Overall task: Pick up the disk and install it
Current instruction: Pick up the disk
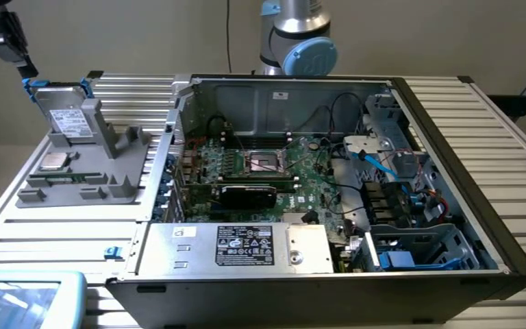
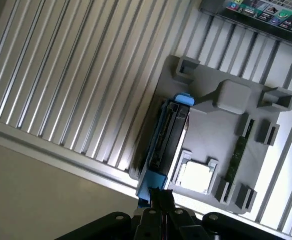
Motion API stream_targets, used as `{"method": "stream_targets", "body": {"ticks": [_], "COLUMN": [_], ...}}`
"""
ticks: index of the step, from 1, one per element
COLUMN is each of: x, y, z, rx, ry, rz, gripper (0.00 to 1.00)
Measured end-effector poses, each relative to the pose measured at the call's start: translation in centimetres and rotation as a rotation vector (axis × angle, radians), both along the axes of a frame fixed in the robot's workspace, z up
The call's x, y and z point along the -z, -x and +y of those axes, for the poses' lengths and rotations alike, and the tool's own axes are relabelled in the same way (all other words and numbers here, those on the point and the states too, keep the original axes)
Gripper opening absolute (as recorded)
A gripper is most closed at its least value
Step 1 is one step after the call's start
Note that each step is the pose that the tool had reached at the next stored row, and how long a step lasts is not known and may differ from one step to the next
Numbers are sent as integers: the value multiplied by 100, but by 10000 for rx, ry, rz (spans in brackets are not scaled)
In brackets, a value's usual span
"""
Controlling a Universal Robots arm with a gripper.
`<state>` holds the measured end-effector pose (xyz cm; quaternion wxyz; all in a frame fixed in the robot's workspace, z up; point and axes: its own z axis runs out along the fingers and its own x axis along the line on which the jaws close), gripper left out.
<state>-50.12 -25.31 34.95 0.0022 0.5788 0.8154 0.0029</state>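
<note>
Your gripper (image 2: 161, 199) is hanging with its two fingers pressed together, and they are holding nothing. Right below it the disk (image 2: 168, 132) is standing on its thin edge in a slot of the grey holder (image 2: 211, 135). You are looking down on that thin edge.

Its long side is running straight away from the fingertips. One end of the blue frame (image 2: 185, 99) is sitting just beside them, and the other end is farther off. So the fingers are sitting over the near end of the disk, not over its middle.

In the exterior view the gripper is floating above the disk and a bit toward that view's left. There is a gap between them, so they are not touching.

Just beside the disk, the small square chip (image 2: 196, 176) is lying flat in the same holder. Farther away, on the exterior view's right, the open computer case (image 1: 290, 298) is sitting on the slatted table (image 2: 75, 75).
</note>
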Motion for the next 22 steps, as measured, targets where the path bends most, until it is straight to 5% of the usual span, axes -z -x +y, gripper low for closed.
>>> {"method": "stream_targets", "body": {"ticks": [22], "x": [0], "y": [0], "z": [0], "rx": [3533], "ry": [0], "rz": [1], "gripper": [11]}}
